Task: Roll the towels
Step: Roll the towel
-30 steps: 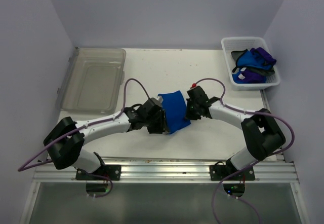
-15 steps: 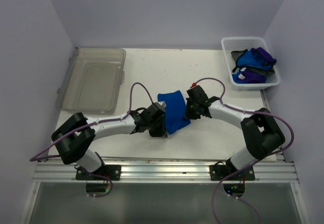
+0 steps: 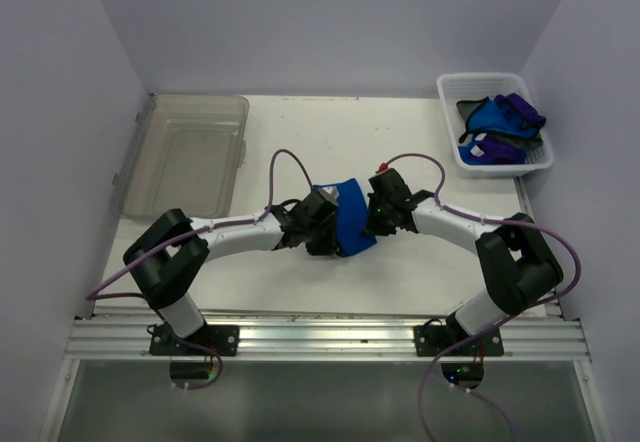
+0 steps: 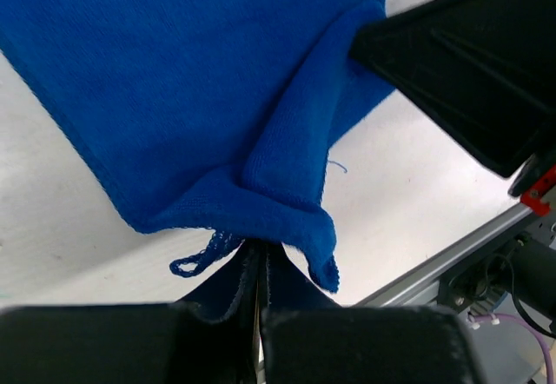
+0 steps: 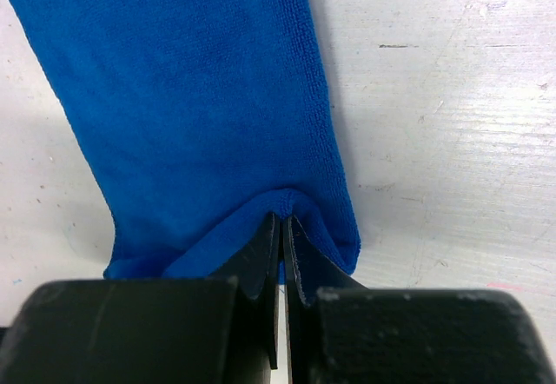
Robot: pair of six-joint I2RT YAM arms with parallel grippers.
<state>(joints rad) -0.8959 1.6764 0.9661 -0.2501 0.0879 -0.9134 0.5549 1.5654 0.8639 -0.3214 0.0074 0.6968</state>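
A royal blue towel (image 3: 350, 216) lies partly folded at the table's middle, between my two grippers. My left gripper (image 3: 327, 224) is shut on the towel's left edge; in the left wrist view the cloth (image 4: 217, 97) bunches into a fold at my closed fingertips (image 4: 261, 249). My right gripper (image 3: 378, 212) is shut on the towel's right edge; in the right wrist view the towel (image 5: 191, 97) stretches away flat from the pinched hem (image 5: 282, 223). More blue and purple towels (image 3: 500, 127) lie heaped in the white basket.
A white basket (image 3: 451, 88) stands at the back right corner. A clear plastic bin (image 3: 185, 157) sits at the back left. The right arm's black body (image 4: 469, 62) shows in the left wrist view. A metal rail (image 3: 320, 332) runs along the table's near edge.
My left gripper has moved right and slightly back with the towel's left edge, folding the cloth narrower toward the right gripper. The right gripper has stayed in place.
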